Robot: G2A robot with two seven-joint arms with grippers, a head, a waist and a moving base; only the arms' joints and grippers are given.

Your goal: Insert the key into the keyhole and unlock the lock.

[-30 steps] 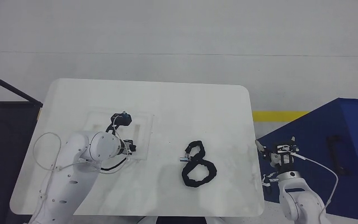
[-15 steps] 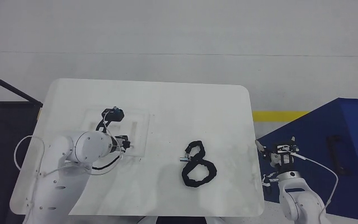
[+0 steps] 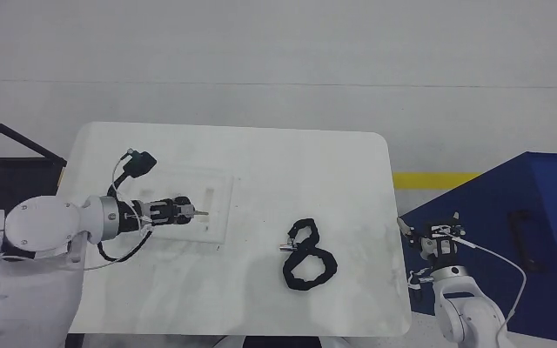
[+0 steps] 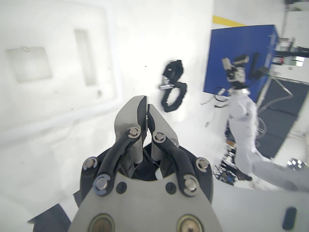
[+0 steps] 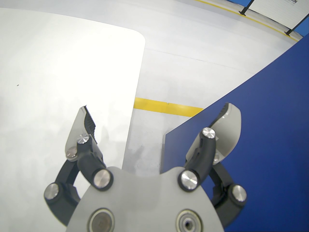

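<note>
A: Over the white tray (image 3: 222,187), left half of the tabletop (image 3: 305,161) — left pincer (image 4: 146,102) slants downward, pointing toward the middle. Jaws pinched nearly together on a thin metal sliver. I take that for the key (image 3: 201,211), tip poking out ahead.

B: And the lock?

A: Chain lock (image 3: 309,261) coiled in a loose figure-eight in the tabletop's right half, well apart from the key. Black fabric-looking sleeve over the chain, small silver lock body (image 3: 288,248) sticking out on the side facing the left pincer. Can't make out the keyhole from here.

B: How will it handle?

A: Key: light, stiff, flat, smooth metal. Likely to pivot or slip between the pads if it meets the keyhole off-line, so the grip wants to sit on the bow, flat faces against the pads. Lock: chain looks heavy but limp — nothing pins the body, so a push from the key would probably just skate it across the smooth tabletop.

B: So brace it.

A: My guess, yes. Right pincer (image 5: 155,105) hangs at the right edge of the tabletop, jaws spread wide, nothing in them. Best hold for it looks like the silver body itself, across its sides, clear of the key end. The sleeved chain is soft and would give.
</note>
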